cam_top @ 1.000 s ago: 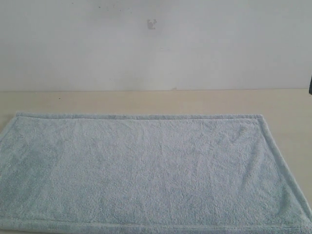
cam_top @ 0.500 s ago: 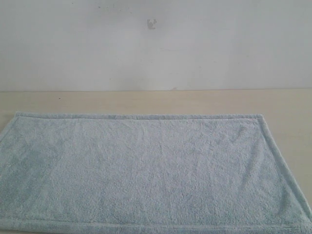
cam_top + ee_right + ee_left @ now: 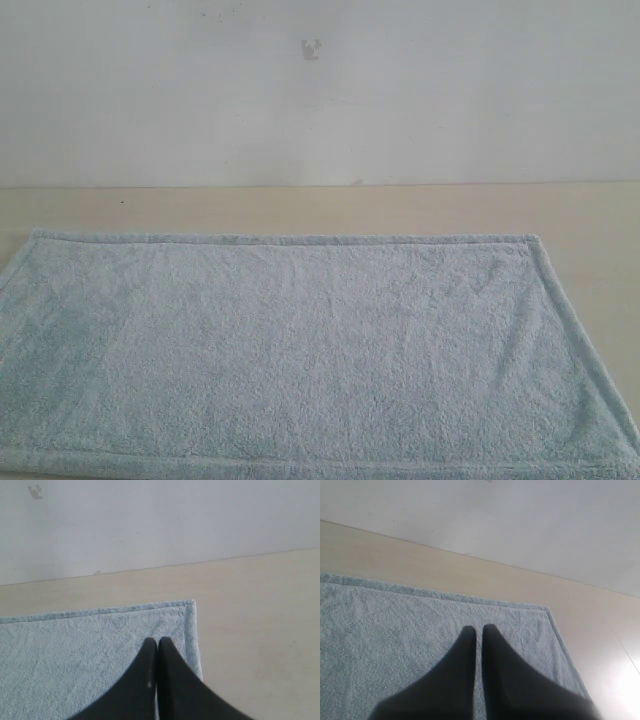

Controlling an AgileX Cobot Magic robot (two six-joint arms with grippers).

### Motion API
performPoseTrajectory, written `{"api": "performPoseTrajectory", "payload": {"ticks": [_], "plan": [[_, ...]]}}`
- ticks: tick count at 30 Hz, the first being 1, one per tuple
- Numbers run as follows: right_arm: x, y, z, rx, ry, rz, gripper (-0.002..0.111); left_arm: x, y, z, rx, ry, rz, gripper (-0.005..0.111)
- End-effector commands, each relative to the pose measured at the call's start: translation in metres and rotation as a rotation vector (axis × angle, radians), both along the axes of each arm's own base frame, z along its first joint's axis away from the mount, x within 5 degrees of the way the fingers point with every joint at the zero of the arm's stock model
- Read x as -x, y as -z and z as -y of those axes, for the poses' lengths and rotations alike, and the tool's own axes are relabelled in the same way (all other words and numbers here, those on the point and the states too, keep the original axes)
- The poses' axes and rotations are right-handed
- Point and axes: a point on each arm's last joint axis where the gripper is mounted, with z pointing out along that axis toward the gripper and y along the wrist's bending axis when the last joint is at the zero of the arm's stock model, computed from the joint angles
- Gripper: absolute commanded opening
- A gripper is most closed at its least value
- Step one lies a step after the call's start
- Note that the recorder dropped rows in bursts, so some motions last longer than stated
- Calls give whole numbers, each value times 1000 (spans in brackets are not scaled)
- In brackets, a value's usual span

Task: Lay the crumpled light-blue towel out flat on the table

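Towel [image 3: 300, 350] lies flat on worktop [image 3: 300, 205], below and just ahead of both pairs. Left fingers [image 3: 465, 647] and right fingers [image 3: 169, 657] pressed together, empty. Looks done: lift straight up, don't drag pile or hem [image 3: 190, 625].

Towel [image 3: 300, 350]: faint creases by far right corner, unchanged. Dark shape at right edge of scene, seen a second ago: no longer in view.
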Motion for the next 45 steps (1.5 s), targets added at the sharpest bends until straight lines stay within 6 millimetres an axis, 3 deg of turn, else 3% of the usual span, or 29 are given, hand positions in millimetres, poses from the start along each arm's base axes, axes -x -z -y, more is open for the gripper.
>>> {"api": "performPoseTrajectory", "payload": {"ticks": [1,10,21,31,45], "plan": [[11,8,1,20,5,37,0,1,0,1,7,5,5,4],[32,32,4,6,31,89,0,1,0,1,7,5,5,4],[48,38,4,33,23,124,0,1,0,1,8,4,6,4],[63,64,8,10,92,221,0,1,0,1,8,4,6,4],[64,73,8,-4,112,187,0,1,0,1,8,2,6,4]]}}
